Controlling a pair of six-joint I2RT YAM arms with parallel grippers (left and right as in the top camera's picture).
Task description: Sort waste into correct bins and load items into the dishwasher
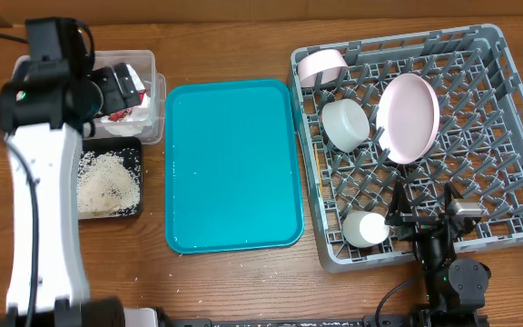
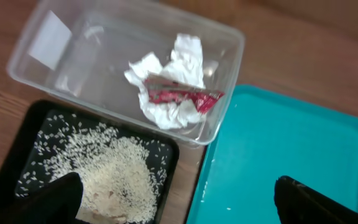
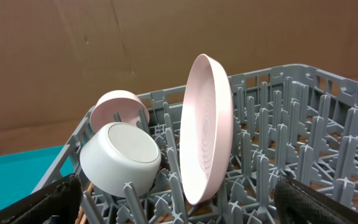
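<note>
On the counter (image 1: 234,45), wrapper (image 2: 182,96) and napkin (image 2: 166,78) lie in the clear tub (image 2: 73,68), rice (image 2: 110,174) in the black tray (image 2: 8,168), plate (image 1: 408,118) on edge in the rack (image 1: 516,154). Left hand (image 2: 179,198) and right hand (image 3: 179,199) gape, seemingly empty.

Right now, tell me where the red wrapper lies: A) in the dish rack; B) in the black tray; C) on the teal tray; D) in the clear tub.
D: the left wrist view shows the red wrapper lying on the white napkin inside the clear tub.
</note>
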